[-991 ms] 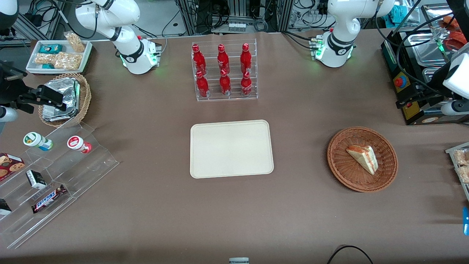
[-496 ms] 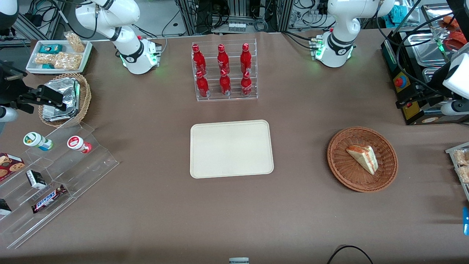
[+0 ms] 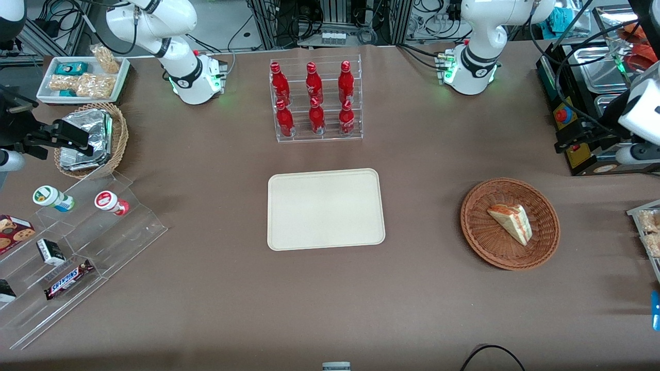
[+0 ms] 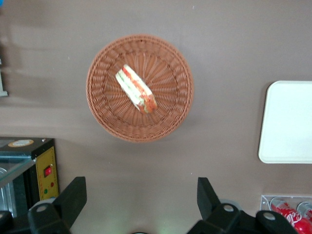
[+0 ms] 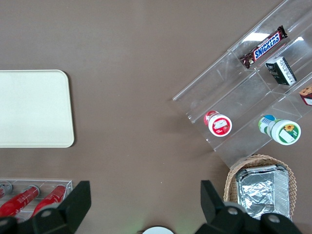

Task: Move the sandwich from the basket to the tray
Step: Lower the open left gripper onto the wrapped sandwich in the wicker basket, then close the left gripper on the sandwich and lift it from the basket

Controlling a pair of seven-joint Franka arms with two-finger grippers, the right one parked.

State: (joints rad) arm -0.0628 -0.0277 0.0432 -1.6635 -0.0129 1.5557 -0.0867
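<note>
The sandwich (image 3: 510, 222) (image 4: 135, 89), a pale wedge with red-orange and green layers, lies in the reddish-brown wicker basket (image 3: 477, 206) (image 4: 107, 114) toward the working arm's end of the table. The cream tray (image 3: 325, 208) (image 4: 287, 122) sits bare at the table's middle. My gripper (image 3: 567, 138) (image 4: 141, 190) hangs high over the table, farther from the front camera than the basket and apart from it. It is open, both black fingers (image 4: 73, 195) spread wide with only brown tabletop between them.
A black control box with a red button (image 3: 567, 116) stands just under the gripper. A rack of red bottles (image 3: 315, 100) is farther back than the tray. A snack rack (image 3: 647, 226) sits at the working arm's table edge. A tan basket of foil packets (image 3: 93, 139) and acrylic shelves (image 3: 77, 247) lie toward the parked arm's end.
My gripper has hardly moved. The sandwich, basket and tray have not moved.
</note>
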